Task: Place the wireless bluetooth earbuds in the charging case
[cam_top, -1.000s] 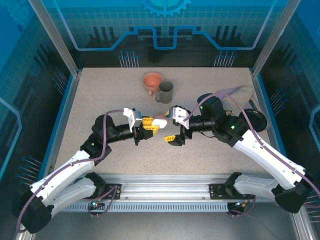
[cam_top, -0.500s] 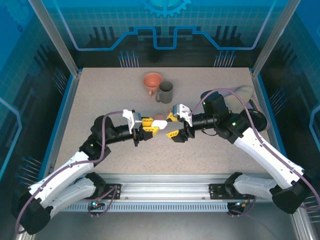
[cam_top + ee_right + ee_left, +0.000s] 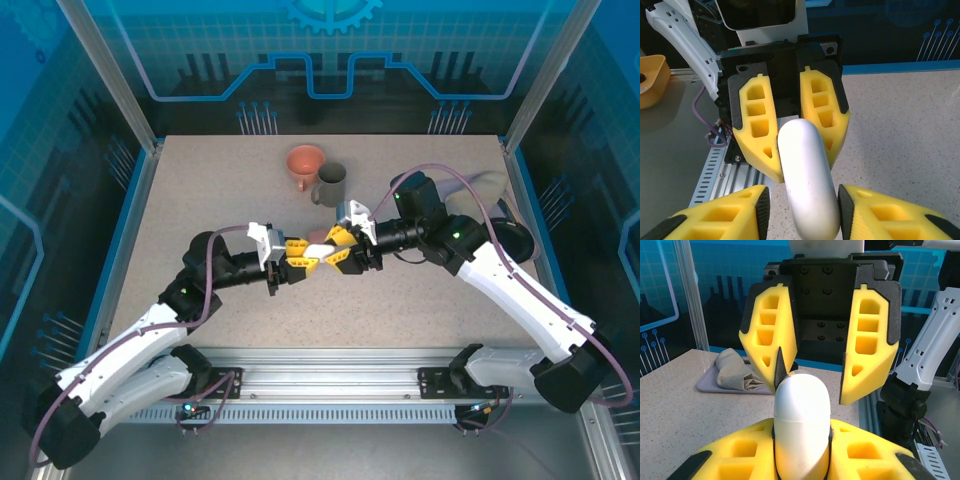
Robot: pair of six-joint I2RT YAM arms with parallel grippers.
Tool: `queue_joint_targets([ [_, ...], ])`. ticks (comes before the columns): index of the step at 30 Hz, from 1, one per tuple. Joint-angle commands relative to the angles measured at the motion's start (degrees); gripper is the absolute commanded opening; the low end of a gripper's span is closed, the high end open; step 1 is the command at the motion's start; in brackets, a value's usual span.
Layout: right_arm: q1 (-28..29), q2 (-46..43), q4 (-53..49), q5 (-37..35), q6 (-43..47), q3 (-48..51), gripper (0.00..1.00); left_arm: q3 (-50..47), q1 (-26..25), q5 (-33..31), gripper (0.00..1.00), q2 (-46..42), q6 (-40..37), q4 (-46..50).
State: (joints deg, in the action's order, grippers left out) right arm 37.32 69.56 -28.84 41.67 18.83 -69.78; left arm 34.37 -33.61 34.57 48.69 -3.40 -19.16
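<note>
Jaws of left gripper (image 3: 303, 259) clamp white charging case (image 3: 801, 415); jaws of right gripper (image 3: 336, 254), narrow, straddle its end, likely to open it.

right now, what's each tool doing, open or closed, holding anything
left tool: closed on the white case
right tool: jaws apart around the case's other end, not clamped yet

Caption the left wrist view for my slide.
Left gripper holds a white case; yellow fingers of the right gripper straddle its far end.
</note>
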Motion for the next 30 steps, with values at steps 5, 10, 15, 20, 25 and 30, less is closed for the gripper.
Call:
queue_joint_targets([
  [5, 0.0, 1.0, -0.9, 2.8, -0.7, -1.0, 0.38, 1.5, -0.4, -0.2, 0.0, -0.8, -1.1, -1.3],
  [10, 0.3, 1.1, -1.1, 2.3, -1.0, -0.8, 0.35, 1.6, -0.3, -0.3, 0.0, -0.6, -1.1, -1.4],
  [15, 0.4, 1.1, -1.4, 2.4, -1.1, -0.3, 0.34, 1.7, -0.4, -0.6, 0.0, -0.4, -1.1, -1.5],
  [20, 0.7, 1.1, -1.4, 1.9, -1.3, 0.5, 0.35, 1.8, -0.4, -1.0, 0.0, -0.3, -0.9, -1.4],
  [25, 0.9, 1.1, -1.3, 1.7, -1.3, 0.9, 0.37, 1.7, -0.4, -1.0, 0.0, -0.2, -0.6, -1.5],
  [30, 0.9, 1.1, -1.7, 1.6, -1.3, 1.0, 0.35, 1.6, -0.3, -1.1, 0.0, -0.2, -0.6, -1.3],
])
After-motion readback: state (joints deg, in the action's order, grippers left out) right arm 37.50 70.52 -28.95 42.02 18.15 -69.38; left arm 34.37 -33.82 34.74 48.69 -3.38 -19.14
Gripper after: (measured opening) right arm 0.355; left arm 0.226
